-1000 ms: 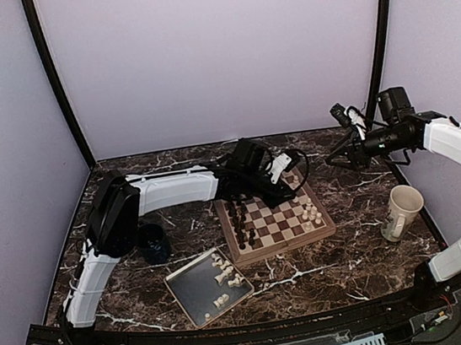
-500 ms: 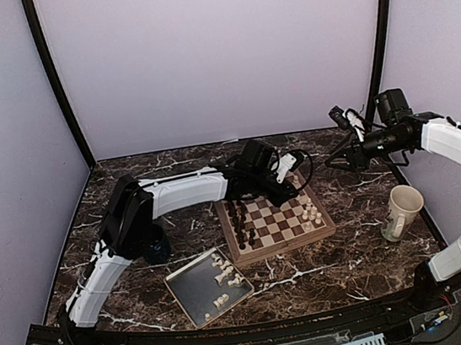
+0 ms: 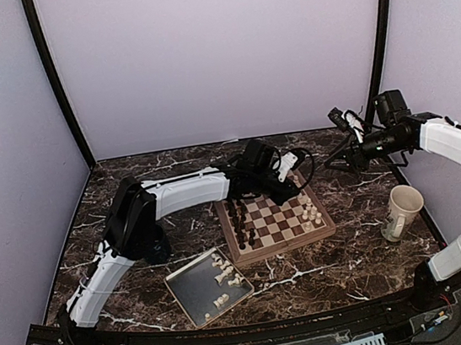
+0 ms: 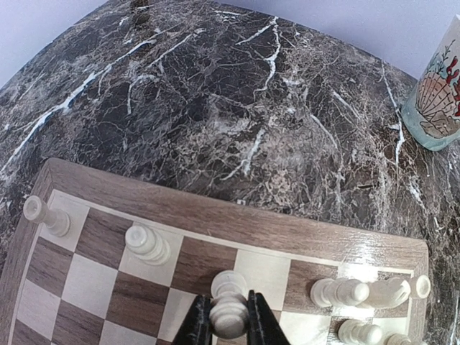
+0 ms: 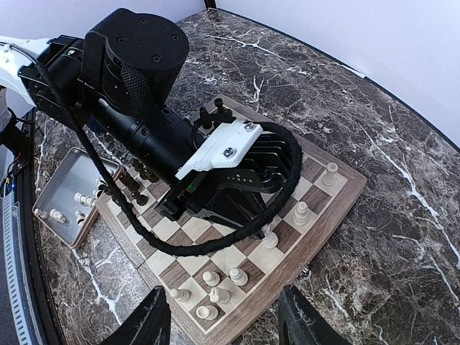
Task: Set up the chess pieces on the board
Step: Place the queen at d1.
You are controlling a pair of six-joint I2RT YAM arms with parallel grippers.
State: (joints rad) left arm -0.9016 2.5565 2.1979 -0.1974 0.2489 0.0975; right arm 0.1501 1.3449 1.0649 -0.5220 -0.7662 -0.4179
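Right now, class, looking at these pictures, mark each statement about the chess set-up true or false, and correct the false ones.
1. The left gripper is shut on a cream-white piece. True.
2. The right arm's gripper holds a piece. False: the right gripper is open and empty.
3. No pieces are left off the board. False: several white pieces lie in the tray.
4. The board carries dark pieces. True.

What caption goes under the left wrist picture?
Left gripper holds a cream chess piece near the edge of the board.
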